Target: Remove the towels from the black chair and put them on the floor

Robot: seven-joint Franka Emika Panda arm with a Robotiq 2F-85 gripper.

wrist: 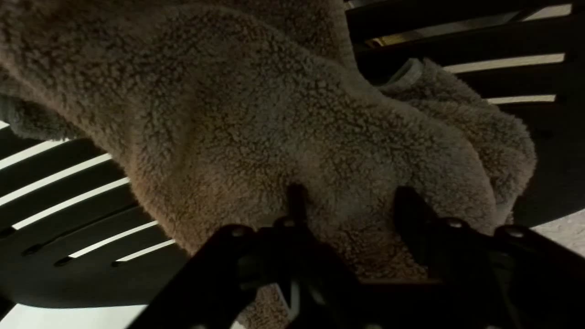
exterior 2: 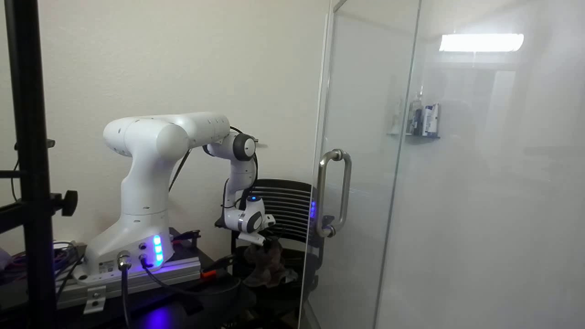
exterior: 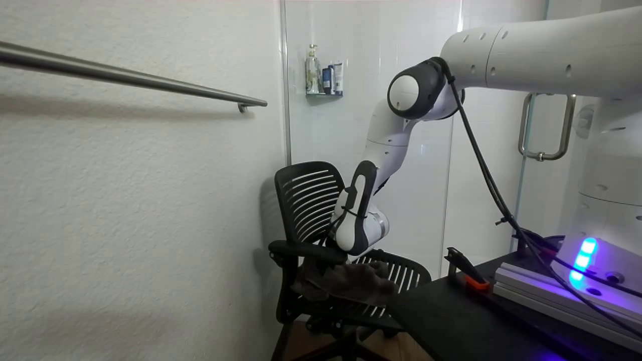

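Observation:
The black chair (exterior: pixel 307 198) stands by the wall; it also shows in an exterior view (exterior 2: pixel 285 201) and in the wrist view (wrist: pixel 64 192). A brown towel (wrist: pixel 256 105) lies bunched on its seat and also shows in both exterior views (exterior: pixel 353 283) (exterior 2: pixel 265 265). A small dark grey fold (wrist: pixel 39 119) shows at the left of the wrist view, perhaps the grey towel, mostly hidden. My gripper (wrist: pixel 353 198) is open, its two dark fingers apart over the brown towel, with towel between them. I cannot tell how deep the fingertips press in.
The chair's armrest (exterior: pixel 307 250) is close to my wrist. A black table (exterior: pixel 461 316) carries the robot base and a clamp with orange parts (exterior: pixel 476 284). A glass door with a metal handle (exterior 2: pixel 322 192) stands beside the chair. A towel bar (exterior: pixel 135 77) is on the wall.

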